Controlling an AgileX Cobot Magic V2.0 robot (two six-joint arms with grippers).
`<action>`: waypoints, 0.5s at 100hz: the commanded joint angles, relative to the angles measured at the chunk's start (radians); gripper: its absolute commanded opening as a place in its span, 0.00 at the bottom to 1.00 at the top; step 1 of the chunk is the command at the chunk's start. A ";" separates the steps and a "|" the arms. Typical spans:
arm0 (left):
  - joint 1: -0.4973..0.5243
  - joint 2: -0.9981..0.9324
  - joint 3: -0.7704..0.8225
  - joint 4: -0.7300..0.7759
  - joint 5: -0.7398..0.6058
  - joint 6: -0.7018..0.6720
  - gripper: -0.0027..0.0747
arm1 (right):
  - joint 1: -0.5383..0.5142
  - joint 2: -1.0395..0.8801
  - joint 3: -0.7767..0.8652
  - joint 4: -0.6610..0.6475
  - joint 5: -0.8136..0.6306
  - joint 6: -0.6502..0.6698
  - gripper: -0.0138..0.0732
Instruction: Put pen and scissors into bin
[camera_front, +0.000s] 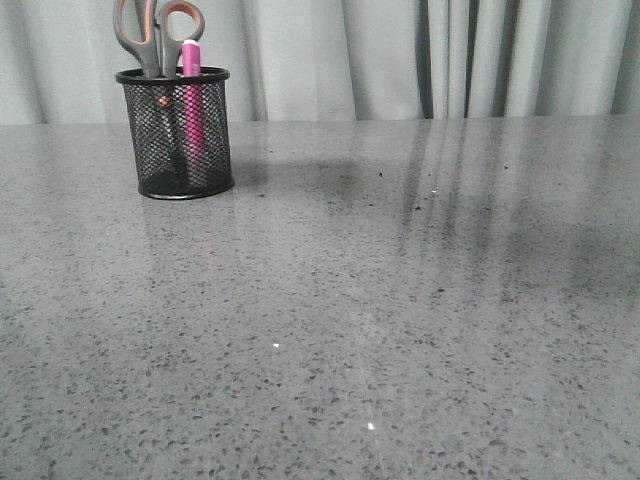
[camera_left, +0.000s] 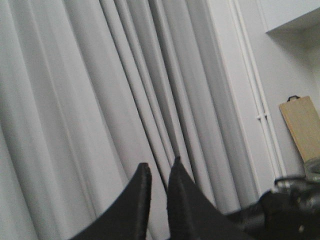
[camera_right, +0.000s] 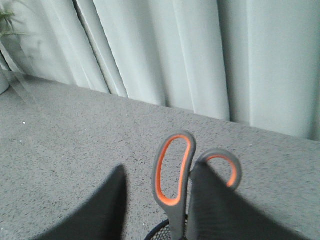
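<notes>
The bin (camera_front: 180, 135), a round black mesh cup, stands on the grey table at the far left. The scissors (camera_front: 150, 40) stand in it with their orange-lined loops up. The pink pen (camera_front: 192, 95) stands in it beside them. In the right wrist view my right gripper (camera_right: 159, 170) is open, well clear of the bin. The large loop of the scissors (camera_right: 172, 172) shows between its fingers, and one finger (camera_right: 210, 200) covers part of the small loop. The pen is hidden there. My left gripper (camera_left: 160, 170) is shut, empty, and points at the curtain.
A grey curtain (camera_front: 400, 55) hangs behind the table's far edge. The speckled grey tabletop (camera_front: 380, 320) spreads to the right of and in front of the bin. Neither arm shows in the front view.
</notes>
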 joint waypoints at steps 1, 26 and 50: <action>-0.008 -0.011 0.008 0.195 -0.018 -0.233 0.01 | -0.005 -0.147 -0.022 -0.050 0.058 -0.010 0.07; -0.006 -0.213 0.192 0.664 0.106 -0.699 0.01 | -0.005 -0.557 0.367 -0.216 0.123 -0.012 0.08; -0.006 -0.425 0.376 0.690 0.204 -0.722 0.01 | -0.005 -1.075 0.819 -0.267 0.245 -0.012 0.08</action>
